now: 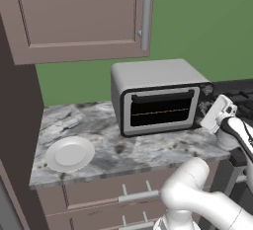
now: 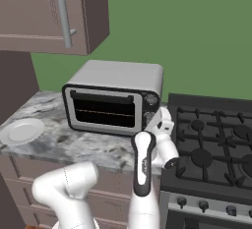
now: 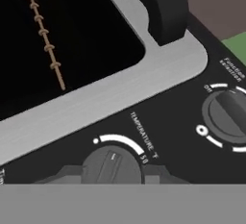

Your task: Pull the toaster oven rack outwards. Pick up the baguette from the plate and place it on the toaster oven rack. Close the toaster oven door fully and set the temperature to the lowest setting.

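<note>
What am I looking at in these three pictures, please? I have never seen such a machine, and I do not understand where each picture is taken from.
This is a rendered kitchen with a white robot arm. Two pictures come from cameras on its base, behind the arm to its left and right. The third comes from a camera on the hand, looking along its fingers.

On the marble counter stands a silver toaster oven with its door closed. A white plate with nothing on it lies to its left; a black stove is on its right.

The hand is at the oven's control strip. In the hand view its fingers sit on either side of the temperature knob, closed on it. Next to it is the function knob.
</note>
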Robot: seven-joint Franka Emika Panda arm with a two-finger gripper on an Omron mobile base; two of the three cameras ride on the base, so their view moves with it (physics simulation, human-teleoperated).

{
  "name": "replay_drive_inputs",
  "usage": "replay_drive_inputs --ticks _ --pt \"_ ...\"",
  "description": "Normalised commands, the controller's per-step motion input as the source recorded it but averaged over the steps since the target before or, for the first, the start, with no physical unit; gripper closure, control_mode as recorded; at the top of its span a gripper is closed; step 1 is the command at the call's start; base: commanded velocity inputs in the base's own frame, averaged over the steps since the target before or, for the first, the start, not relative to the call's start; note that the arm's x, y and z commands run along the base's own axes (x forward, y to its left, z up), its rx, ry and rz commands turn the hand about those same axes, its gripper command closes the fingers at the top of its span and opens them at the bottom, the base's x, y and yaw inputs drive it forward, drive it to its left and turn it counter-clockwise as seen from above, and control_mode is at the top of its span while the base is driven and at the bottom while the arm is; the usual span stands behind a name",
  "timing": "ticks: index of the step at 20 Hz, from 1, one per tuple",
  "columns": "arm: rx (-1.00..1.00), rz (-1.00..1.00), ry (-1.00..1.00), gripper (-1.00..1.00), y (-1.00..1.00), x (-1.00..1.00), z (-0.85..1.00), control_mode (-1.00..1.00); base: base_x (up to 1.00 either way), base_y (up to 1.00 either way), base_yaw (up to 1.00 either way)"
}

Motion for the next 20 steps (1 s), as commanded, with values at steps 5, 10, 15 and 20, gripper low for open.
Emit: replay_drive_inputs --ticks 5,10,15,20 --pt "-0.36 0.05 -0.08 1.0 0.0 0.18 -0.07 -1.0 0.0 0.0 0.0" --pt "-0.51 0.04 -0.11 1.0 0.0 0.08 -0.17 -1.0 0.0 0.0 0.0" --pt "-0.55 0.03 -0.16 1.0 0.0 0.0 -0.41 -1.0 0.0 0.0 0.0" --pt "-0.53 0.02 -0.25 1.0 0.0 0.0 -0.44 -1.0 0.0 0.0 0.0"
